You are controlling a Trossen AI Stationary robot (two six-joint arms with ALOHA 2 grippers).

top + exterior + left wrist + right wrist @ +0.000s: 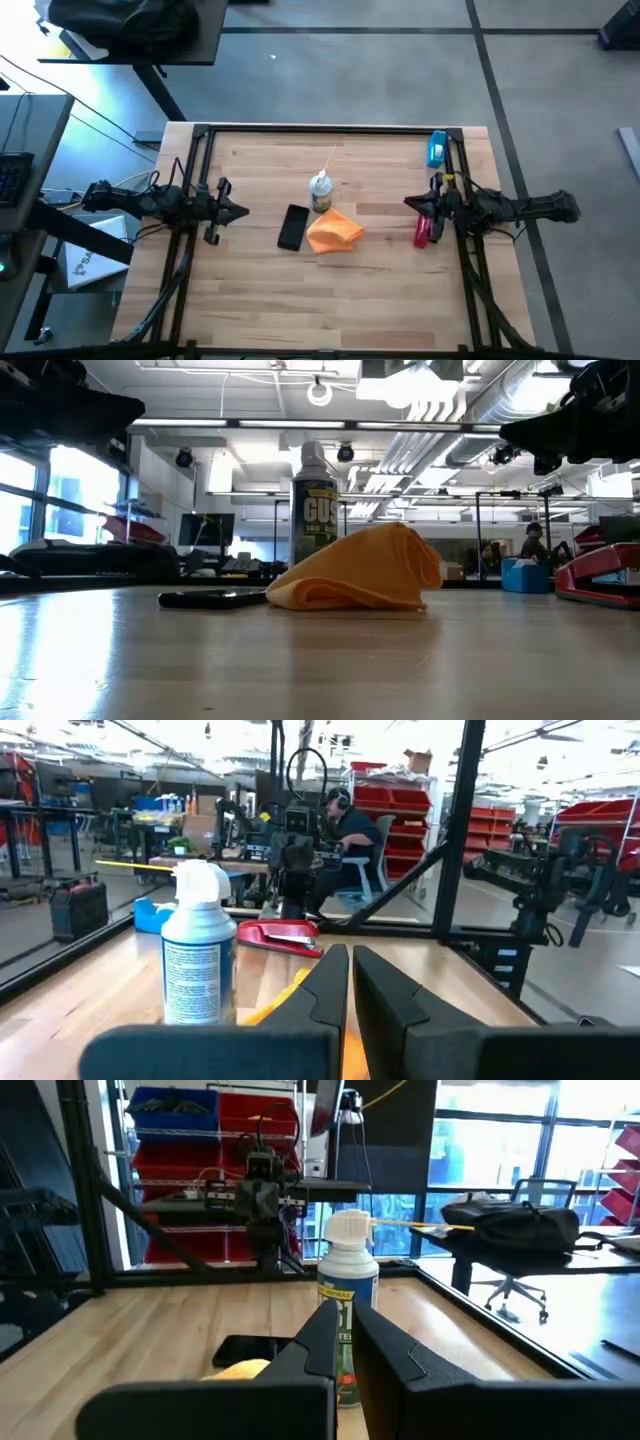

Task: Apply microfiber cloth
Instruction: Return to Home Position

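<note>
Step in hand: judged to be the return to rest. Both arms stand at the desk's (250, 300) sides, neither touching anything.
Microfiber cloth (333, 231): a crumpled orange heap at mid-desk, just beside the black cellphone (292, 227) on its right-arm side and close to the aerosol can (320, 192). Whether it touches the phone cannot be told.
Left gripper (240, 211): raised off the desk near the left edge, jaws pressed together, empty.
Right gripper (408, 203): raised near the right edge, beside the red stapler (422, 232), jaws pressed together, empty.
Next move: probably only settling both arms into the rest pose, with nothing left to grasp.
Count: one cloth, one cellphone, one aerosol can, one stapler, one blue object (437, 149), two grippers.
</note>
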